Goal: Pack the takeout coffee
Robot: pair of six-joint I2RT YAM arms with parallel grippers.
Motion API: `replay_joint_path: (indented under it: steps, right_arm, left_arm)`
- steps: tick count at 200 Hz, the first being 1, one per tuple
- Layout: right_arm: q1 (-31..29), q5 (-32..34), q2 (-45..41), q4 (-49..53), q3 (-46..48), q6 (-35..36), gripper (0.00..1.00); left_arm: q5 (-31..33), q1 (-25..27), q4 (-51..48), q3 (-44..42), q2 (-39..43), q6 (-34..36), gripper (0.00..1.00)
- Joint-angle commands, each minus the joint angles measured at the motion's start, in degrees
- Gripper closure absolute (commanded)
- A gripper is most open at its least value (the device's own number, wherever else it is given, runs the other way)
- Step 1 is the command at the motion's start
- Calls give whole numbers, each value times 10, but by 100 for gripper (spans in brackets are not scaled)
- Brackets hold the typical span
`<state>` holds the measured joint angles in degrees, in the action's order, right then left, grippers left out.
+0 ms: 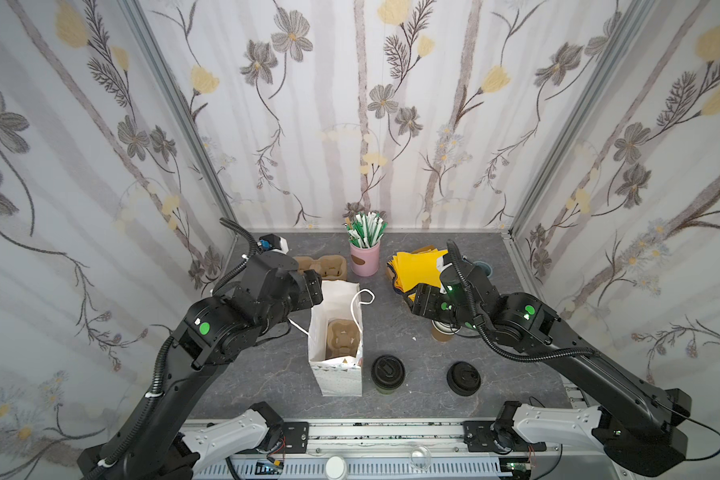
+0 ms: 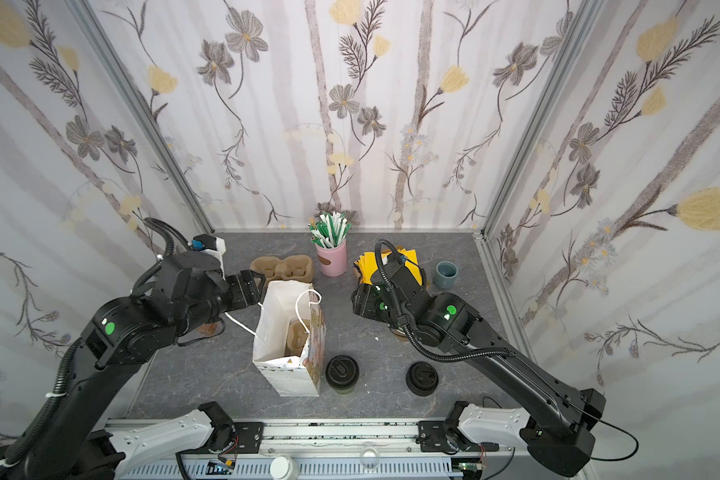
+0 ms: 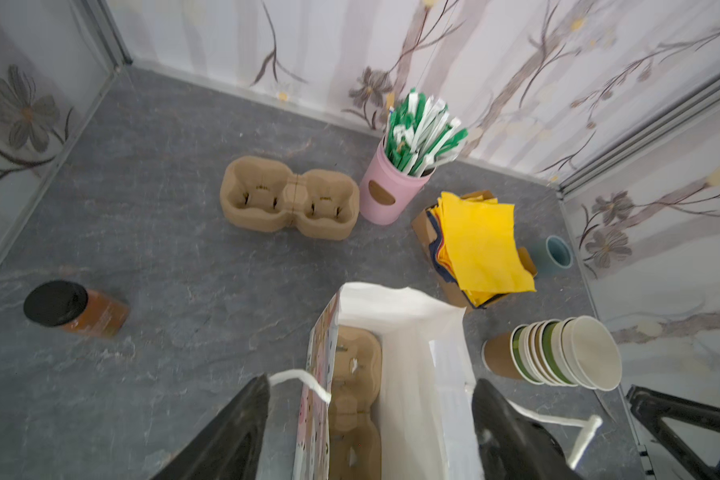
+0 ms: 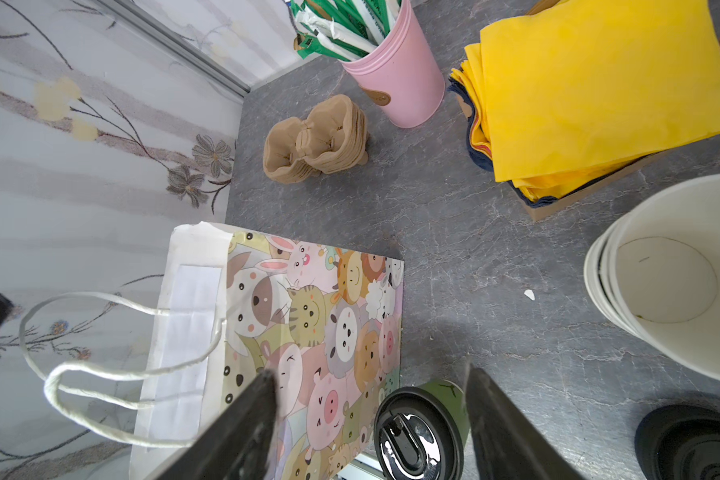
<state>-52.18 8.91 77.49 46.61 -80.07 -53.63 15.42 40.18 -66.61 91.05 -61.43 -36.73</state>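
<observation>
The right gripper (image 4: 368, 372) hangs with its jaws spread and nothing between the pads. In its wrist view the takeout coffee (image 4: 418, 432), a small paper cup with a dull green side and a round black plastic sip lid, shows between the two fingers but stands apart from them, down on the grey table (image 1: 412, 357). The left gripper (image 3: 371, 380) is also spread and empty, straddling the mouth of the paper bag.

The cup stands upright just beside the bag's near corner, between the bag and a low pile of black lids (image 1: 463, 378). It looks light and thin-walled, so a hard squeeze would likely dent it or pop the lid. Whether it is filled cannot be told. The lid is smooth and probably slippery, so the side wall just under the lid rim seems the best hold, keeping the cup upright.

The tall white paper bag (image 1: 335, 374) printed with cartoon animals stands open. Inside lies a brown moulded-pulp cup carrier (image 1: 342, 337), with no cup visible in its wells. Farther back, a pink tumbler (image 1: 364, 259) holds green and white wrapped sticks, and a cardboard box holds yellow napkins (image 3: 479, 241).
</observation>
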Motion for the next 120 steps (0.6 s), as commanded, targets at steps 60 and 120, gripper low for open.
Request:
replay_joint_path:
  steps: [60, 120]
  right_arm:
    - [-62, -66, 160, -5, -170, 31, 4]
    - [-76, -56, 255, 41, -222, 20, 13]
  left_arm:
    - [-148, -35, -117, -62, -11, -50, 10]
    - [-187, -75, -56, -148, -2, -14, 35]
